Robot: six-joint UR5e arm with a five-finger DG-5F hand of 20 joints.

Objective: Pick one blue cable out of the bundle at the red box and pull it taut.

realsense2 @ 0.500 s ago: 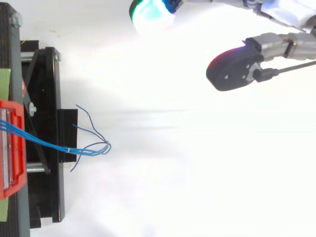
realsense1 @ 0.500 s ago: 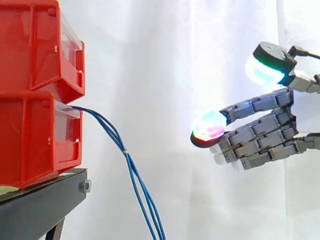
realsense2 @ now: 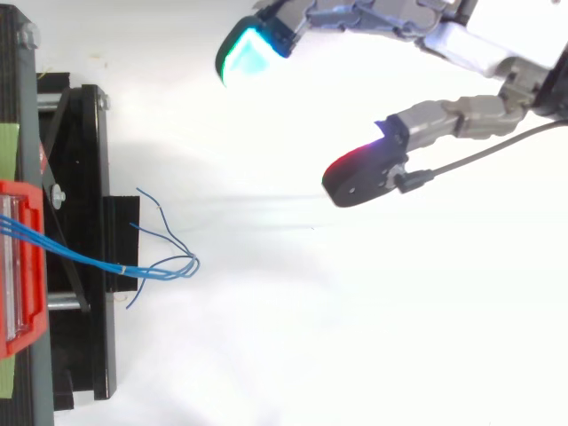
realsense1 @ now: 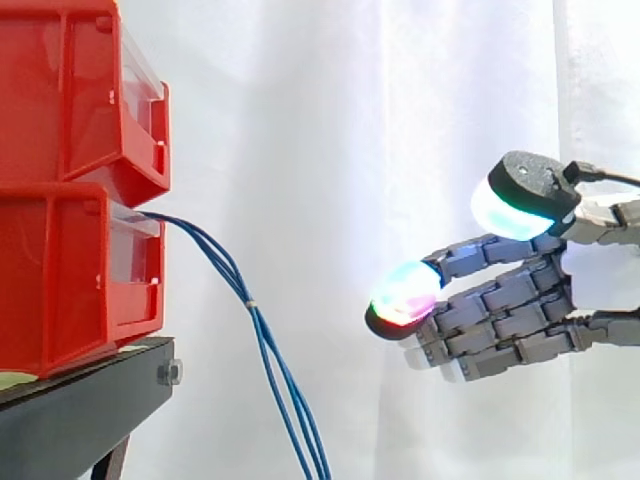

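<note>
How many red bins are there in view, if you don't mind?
2, stacked: the upper bin sits on the lower bin, where the blue cables emerge. Others may be hidden off-frame.

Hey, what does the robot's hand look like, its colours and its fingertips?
The hand is made of blocky grey segments linked in rows. Its fingertips are thick rounded pads with black caps behind them. One glows cyan and green with red below, another white with a green rim.

The hand (realsense1: pixel 505 315) has dropped lower and edged left, closing part of the gap to the blue cables (realsense1: pixel 262 340). From above, its glowing fingertips (realsense2: pixel 247 55) now reach further left across the white floor.
</note>
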